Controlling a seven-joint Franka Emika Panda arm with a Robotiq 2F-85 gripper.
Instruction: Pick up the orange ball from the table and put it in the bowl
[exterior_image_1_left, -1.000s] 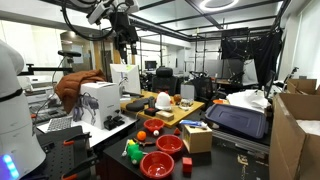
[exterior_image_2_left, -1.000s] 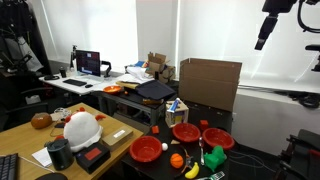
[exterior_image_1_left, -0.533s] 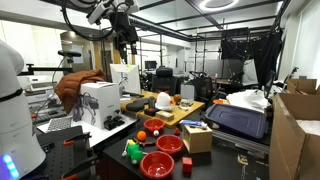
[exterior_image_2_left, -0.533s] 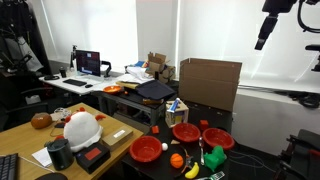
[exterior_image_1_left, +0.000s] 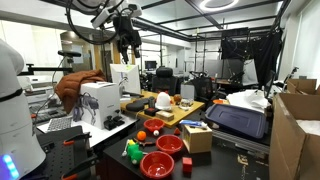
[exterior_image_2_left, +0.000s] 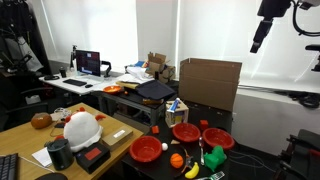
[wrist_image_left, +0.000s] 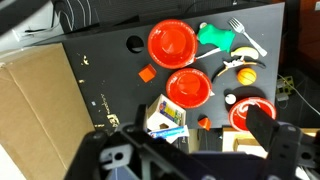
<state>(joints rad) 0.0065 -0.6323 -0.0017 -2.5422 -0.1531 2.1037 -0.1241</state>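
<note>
The small orange ball (exterior_image_2_left: 177, 160) lies on the dark table (exterior_image_2_left: 240, 158) beside a banana; it also shows in an exterior view (exterior_image_1_left: 141, 135) and in the wrist view (wrist_image_left: 246, 75). A deep red bowl (exterior_image_2_left: 186, 131) (exterior_image_1_left: 168, 143) (wrist_image_left: 188, 87) stands next to it, with a second red bowl (exterior_image_2_left: 217, 136) (wrist_image_left: 171, 42) alongside. My gripper (exterior_image_2_left: 258, 42) (exterior_image_1_left: 128, 42) hangs high above the table, far from the ball. In the wrist view its jaws (wrist_image_left: 198, 135) are spread apart with nothing between them.
The widest red bowl (exterior_image_2_left: 147, 148) (wrist_image_left: 251, 113) stands near the ball. A green object (exterior_image_2_left: 212, 155), a banana (exterior_image_2_left: 190, 170), a small open box (wrist_image_left: 165, 115) and a large cardboard box (exterior_image_2_left: 208, 82) crowd the bench, with a white-and-red domed object on the wooden desk beside it.
The gripper has shifted slightly sideways high above the table. Nothing on the table has moved.
</note>
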